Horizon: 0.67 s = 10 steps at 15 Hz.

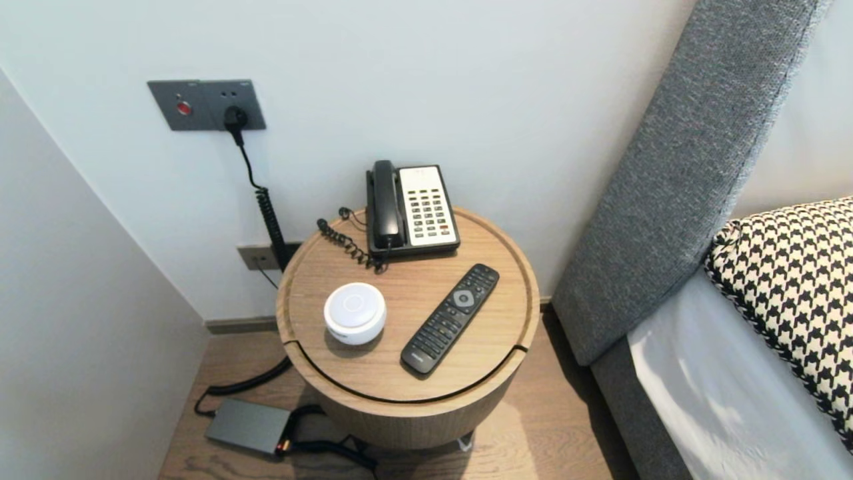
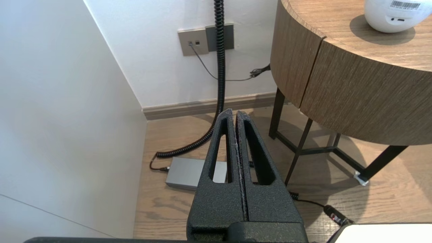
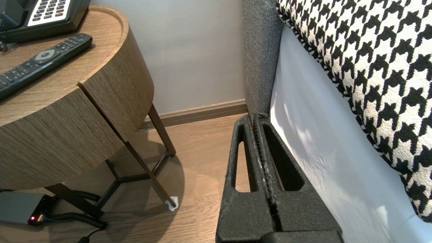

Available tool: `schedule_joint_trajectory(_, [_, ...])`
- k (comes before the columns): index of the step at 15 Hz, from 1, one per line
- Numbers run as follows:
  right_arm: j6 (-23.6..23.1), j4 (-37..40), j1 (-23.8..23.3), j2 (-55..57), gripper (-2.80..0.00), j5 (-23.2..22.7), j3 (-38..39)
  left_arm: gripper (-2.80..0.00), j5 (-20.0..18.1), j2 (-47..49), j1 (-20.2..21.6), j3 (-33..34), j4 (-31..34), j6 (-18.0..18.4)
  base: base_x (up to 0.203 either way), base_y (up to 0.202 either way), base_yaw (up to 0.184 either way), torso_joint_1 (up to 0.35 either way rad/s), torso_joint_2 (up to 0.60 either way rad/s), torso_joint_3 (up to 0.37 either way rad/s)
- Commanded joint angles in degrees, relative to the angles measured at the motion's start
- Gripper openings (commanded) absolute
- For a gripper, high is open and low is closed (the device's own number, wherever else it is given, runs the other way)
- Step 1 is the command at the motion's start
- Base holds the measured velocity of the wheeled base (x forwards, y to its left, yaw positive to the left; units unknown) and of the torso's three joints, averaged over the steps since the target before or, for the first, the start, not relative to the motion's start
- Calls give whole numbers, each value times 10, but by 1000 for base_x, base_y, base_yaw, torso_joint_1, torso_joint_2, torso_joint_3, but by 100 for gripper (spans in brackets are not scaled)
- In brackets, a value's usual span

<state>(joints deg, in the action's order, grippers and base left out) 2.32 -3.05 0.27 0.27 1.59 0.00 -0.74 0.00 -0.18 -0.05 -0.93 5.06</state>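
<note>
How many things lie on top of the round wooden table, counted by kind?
Telephone: 1
Remote control: 1
White round device: 1
Total: 3

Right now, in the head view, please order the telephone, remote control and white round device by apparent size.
1. telephone
2. remote control, long but slim
3. white round device; these last two look nearly alike in area.

white domed speaker [image 1: 354,312] upright, black remote [image 1: 450,317] flat near it
</note>
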Motion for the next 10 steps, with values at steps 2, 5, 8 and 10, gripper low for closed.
schedule_joint_trajectory(2, [0,0,1,1,-280,0,15,-280,1,-1,0,8,-3,-18,0,0,0,0,0,0])
schedule_joint_trajectory(5, [0,0,0,1,-280,1,15,-280,1,-1,0,8,-3,-22,0,0,0,0,0,0])
schedule_joint_trajectory(8, [0,0,0,1,-280,1,15,-280,1,-1,0,8,-3,-22,0,0,0,0,0,0])
schedule_joint_trajectory(10, [1,0,0,1,-280,1,15,-280,1,-1,0,8,-3,-22,0,0,0,0,0,0])
